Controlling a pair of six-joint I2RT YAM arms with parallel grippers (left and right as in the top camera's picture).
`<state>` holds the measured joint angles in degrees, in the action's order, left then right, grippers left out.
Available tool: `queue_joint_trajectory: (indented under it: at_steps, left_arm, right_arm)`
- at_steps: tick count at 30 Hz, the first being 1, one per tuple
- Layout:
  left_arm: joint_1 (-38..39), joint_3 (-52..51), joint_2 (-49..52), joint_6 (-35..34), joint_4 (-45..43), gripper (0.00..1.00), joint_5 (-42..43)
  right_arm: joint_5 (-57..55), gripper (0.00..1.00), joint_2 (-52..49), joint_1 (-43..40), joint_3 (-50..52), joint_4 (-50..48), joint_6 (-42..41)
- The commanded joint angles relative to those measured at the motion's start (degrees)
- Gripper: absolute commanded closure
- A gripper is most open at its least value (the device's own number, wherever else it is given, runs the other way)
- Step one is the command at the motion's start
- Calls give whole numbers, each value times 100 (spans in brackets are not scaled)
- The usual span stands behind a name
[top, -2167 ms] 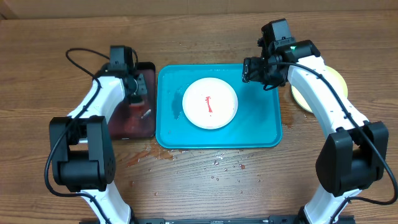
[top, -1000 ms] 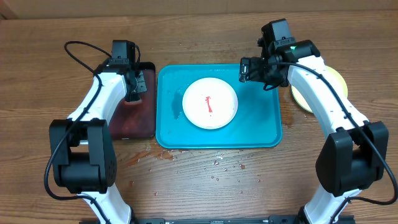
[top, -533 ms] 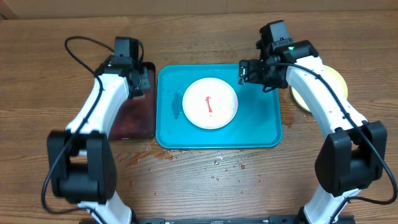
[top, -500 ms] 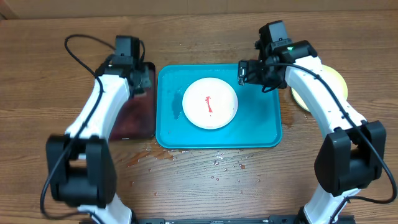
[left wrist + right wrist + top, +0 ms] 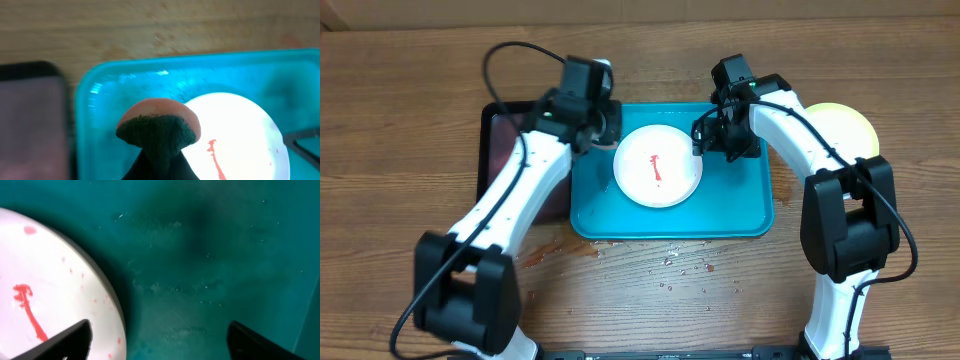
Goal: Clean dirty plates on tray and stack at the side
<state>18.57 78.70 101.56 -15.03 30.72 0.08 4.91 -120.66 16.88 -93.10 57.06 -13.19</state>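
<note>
Well, low in the overhead frame, small flecks [image 5: 670,262] dot the wooden tabletop [image 5: 650,300]. Mid-frame sits the turquoise tray [image 5: 740,212], holding the red-smeared white plate [image 5: 658,166]. The left pincer [image 5: 156,165], clamped on a sponge [image 5: 159,127], hovers over the plate's upper-left rim. The right pincer [image 5: 160,335] gapes wide and empty, straddling its right rim. A pale green plate [image 5: 840,125] lies upper right, off the tray.

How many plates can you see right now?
2. A white plate with red smears sits on the tray; a pale green plate lies on the table right of it, partly behind the right arm. More could be hidden beneath it.
</note>
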Motion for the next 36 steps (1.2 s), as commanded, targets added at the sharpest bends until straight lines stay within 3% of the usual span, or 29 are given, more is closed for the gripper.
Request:
queue_joint_trajectory:
  at_steps: [1,4,17,20,23,28,30,36]
  left_arm:
    - [164,33,350,-227,-103,96,321]
    - [247,31,645,-411,-264,96,575]
    - [562,33,1231,-992,-684,96,748]
    - [629,31,1346,-992,-688,96,750]
    - [699,31,1449,-990,-706,96,745]
    - [789,31,1582,-988,-758,96,743]
    - [796,31,1622,-990,-765,96,741]
    - [811,31,1768,-1200,-835,96,745]
  right_arm:
    - [-35,26,9,-4,-61,-109,15]
    - [-35,39,4,26,-48,-146,15]
    - [-35,52,2,225,391,-549,15]
    - [-33,59,2,225,391,-566,15]
    - [-31,72,-26,225,391,-566,15]
    - [179,82,-168,225,391,-579,15]
    - [225,91,-232,225,391,-588,15]
    - [293,96,-275,225,391,-636,11]
